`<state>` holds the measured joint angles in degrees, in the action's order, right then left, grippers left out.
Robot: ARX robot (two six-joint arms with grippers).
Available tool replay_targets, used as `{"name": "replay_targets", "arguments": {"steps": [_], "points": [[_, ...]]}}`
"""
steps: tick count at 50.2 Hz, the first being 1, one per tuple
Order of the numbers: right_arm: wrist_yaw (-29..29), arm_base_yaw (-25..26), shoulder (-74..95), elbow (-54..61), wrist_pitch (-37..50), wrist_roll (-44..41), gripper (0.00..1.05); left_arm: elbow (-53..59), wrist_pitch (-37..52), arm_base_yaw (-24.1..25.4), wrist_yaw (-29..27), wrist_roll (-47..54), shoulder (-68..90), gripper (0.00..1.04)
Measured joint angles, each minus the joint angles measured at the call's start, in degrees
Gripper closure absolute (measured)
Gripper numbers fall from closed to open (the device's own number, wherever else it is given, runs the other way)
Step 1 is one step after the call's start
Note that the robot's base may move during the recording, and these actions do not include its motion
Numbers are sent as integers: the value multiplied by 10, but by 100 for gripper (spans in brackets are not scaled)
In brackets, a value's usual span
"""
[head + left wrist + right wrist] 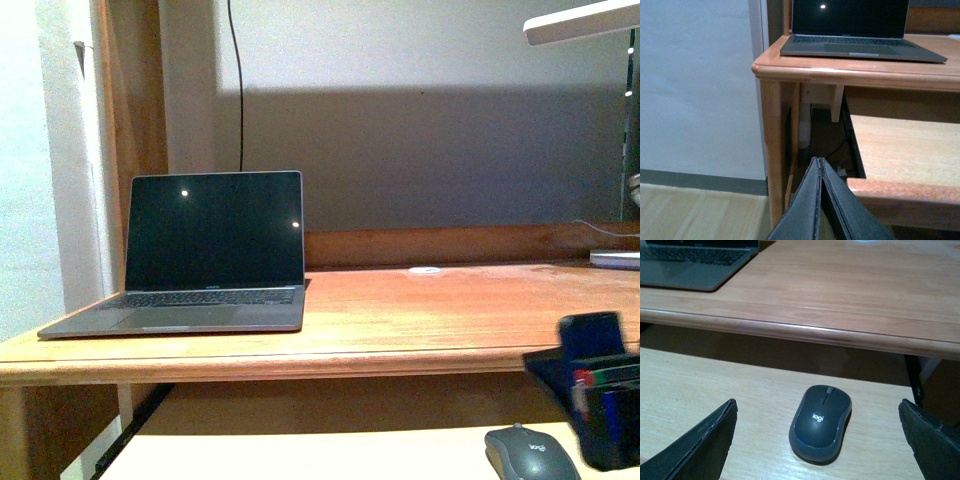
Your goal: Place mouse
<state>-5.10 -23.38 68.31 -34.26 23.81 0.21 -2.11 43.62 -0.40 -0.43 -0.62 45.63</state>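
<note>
1. The desk fills the front view. Its top right of the laptop is probably where the mouse belongs, since a mouse is worked beside the keyboard.
2. The lower shelf slides out under the desk edge. No box or bin is in view, and this shelf is the nearest thing to a holder. It bears the mouse at about 5 o'clock in the front view.
3. The laptop stands open with a dark screen at 9 o'clock on the desk top, leaving the wood at 3 o'clock of it for a hand.
4. The right gripper hangs at the shelf's right end. Its fingers are spread wide, one on each side of the mouse and touching neither side, which looks like readiness to close on it.
5. The left gripper hangs low off the desk's left corner with its fingers pressed together, holding nothing. It seems parked out of the way.
6. The mouse lies flat on the shelf, at about 8 o'clock of the right gripper in the front view, wheel end toward the desk.
7. A white disc lies far back on the desk, at 2 o'clock of the laptop's keyboard.
</note>
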Motion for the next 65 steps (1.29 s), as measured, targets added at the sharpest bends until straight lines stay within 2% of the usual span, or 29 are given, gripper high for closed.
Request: {"name": "replay_targets", "arguments": {"steps": [7, 23, 48, 61, 65], "points": [[-63, -32, 79, -34, 6, -24, 7, 14, -47, 1, 4, 0, -51, 102], [-164, -48, 173, -72, 1, -37, 7, 16, -146, 2, 4, 0, -161, 102], [-161, -61, 258, -117, -19, -36, 7, 16, -281, 2, 4, 0, -302, 102], [-161, -43, 303, -158, -53, -2, 7, 16, -323, 2, 4, 0, -343, 102], [-160, -39, 304, -164, -57, 3, 14, 16, -330, 2, 4, 0, -351, 102]]}}
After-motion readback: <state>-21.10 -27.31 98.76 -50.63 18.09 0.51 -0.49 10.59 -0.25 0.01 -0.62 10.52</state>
